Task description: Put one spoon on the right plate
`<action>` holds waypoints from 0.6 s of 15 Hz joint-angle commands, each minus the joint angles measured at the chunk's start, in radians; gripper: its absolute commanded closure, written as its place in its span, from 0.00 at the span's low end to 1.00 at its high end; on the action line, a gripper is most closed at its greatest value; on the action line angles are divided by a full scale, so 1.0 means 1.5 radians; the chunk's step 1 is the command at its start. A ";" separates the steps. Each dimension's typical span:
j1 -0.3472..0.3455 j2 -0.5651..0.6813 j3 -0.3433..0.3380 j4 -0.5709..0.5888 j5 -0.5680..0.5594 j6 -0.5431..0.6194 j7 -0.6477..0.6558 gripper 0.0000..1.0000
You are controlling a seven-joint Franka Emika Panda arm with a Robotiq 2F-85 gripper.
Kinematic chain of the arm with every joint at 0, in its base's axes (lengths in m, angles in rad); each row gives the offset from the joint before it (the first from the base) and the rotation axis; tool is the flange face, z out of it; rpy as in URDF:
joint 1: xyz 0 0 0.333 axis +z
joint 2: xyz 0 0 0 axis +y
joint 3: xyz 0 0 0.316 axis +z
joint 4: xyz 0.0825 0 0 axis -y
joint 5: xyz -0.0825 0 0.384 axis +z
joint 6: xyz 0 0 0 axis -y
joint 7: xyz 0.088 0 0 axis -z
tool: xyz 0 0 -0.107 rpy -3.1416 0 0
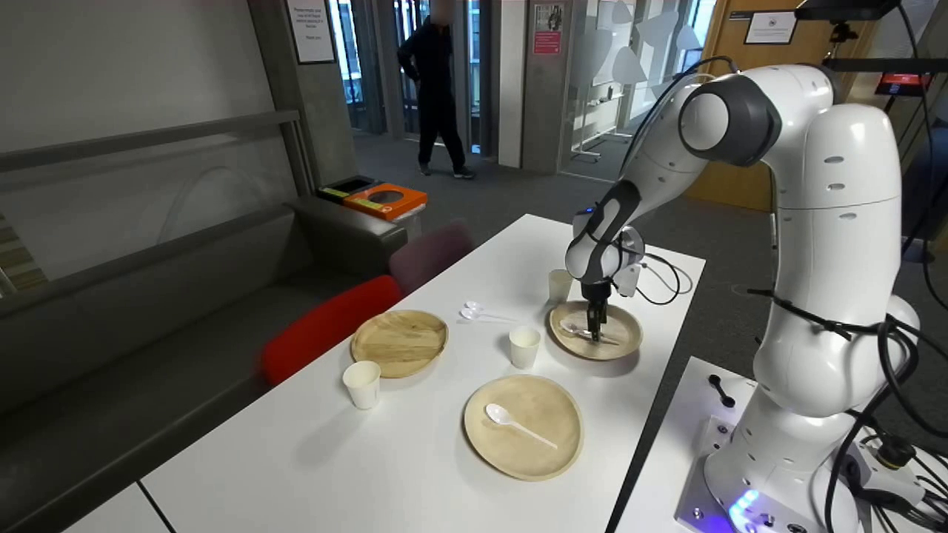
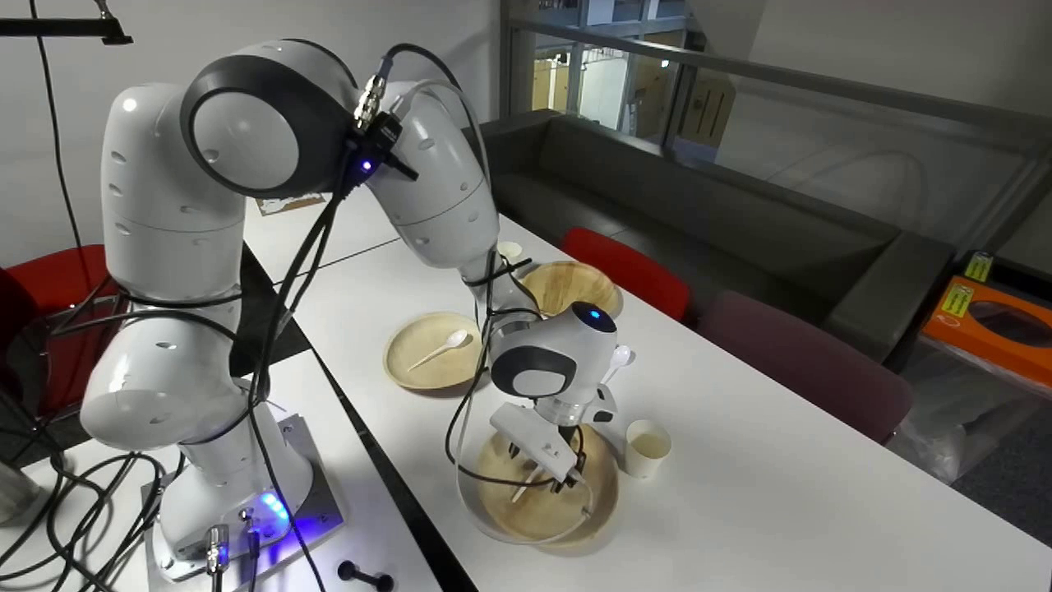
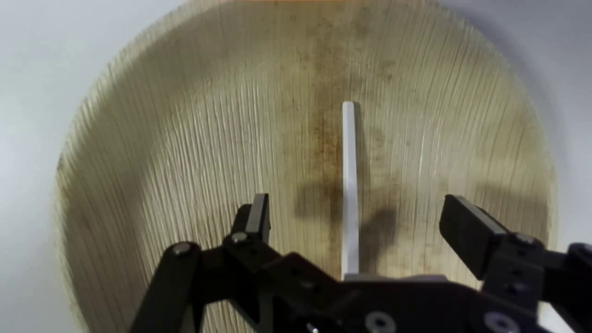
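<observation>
tool (image 3: 357, 208) astride one spoon (image 3: 350, 185)

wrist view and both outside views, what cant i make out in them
Wrist view: spoon, lower part: hidden by the claw.
Wrist view: plate, bottom edge: cut off by the picture.
An exterior view: far plate, one side: behind the arm.
An exterior view: person, face: blurred.
An exterior view: poster, wording: too small.

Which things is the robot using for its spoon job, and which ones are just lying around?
For the job:
the open hand
the white spoon under it
the tan raised-rim plate that spoon is in

Probably just lying around:
the pale plate holding another spoon
the grainy wooden plate
three paper cups
loose spoons
</observation>
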 commanded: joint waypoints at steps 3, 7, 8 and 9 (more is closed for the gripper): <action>-0.010 -0.158 -0.017 -0.106 0.009 0.013 -0.022 0.00; 0.004 -0.262 -0.036 -0.151 0.015 0.006 -0.025 0.00; 0.009 -0.289 -0.040 -0.162 0.014 0.004 -0.024 0.00; 0.015 -0.314 -0.045 -0.171 0.014 0.002 -0.024 0.00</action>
